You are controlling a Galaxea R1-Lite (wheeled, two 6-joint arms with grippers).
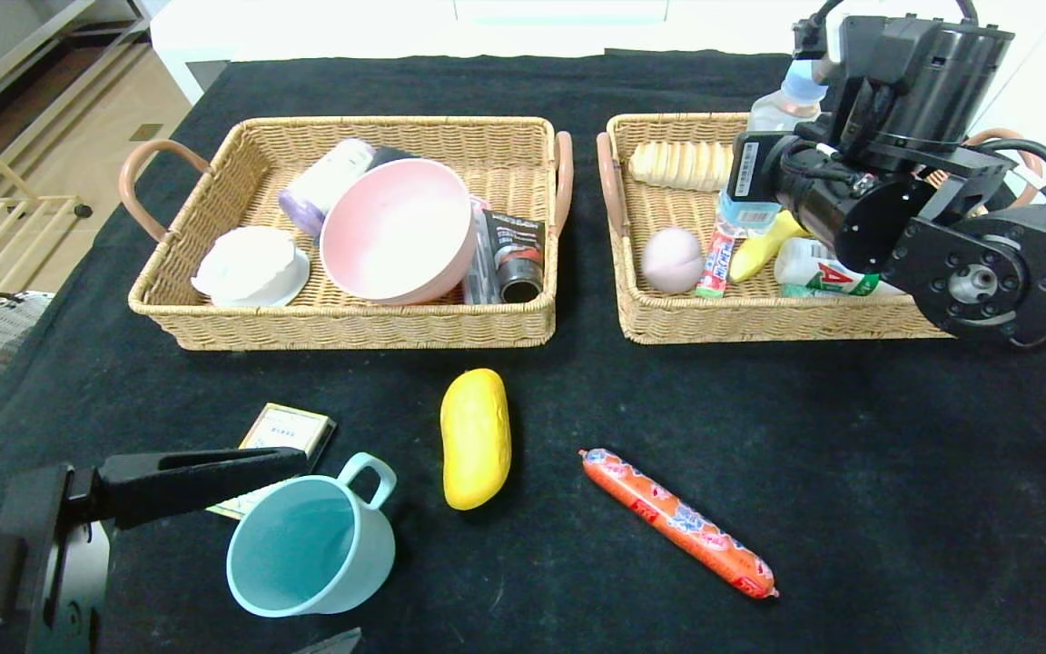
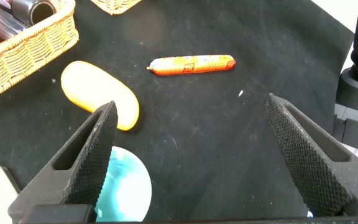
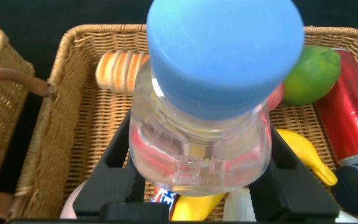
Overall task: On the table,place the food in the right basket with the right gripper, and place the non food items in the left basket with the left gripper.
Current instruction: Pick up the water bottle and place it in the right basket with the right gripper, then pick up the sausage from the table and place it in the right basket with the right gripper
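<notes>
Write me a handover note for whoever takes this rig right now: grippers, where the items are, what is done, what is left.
Right gripper: shut on the water bottle, held over the right basket; not released yet.
Left gripper: open, empty, low at the near left of the table, just above the teal mug.
In the right basket already: the white bottle among other food.
On the table: yellow fruit, sausage, teal mug and card box.
Left: drop the water bottle, then fruit and sausage to the right basket; mug and card box to the left basket.
</notes>
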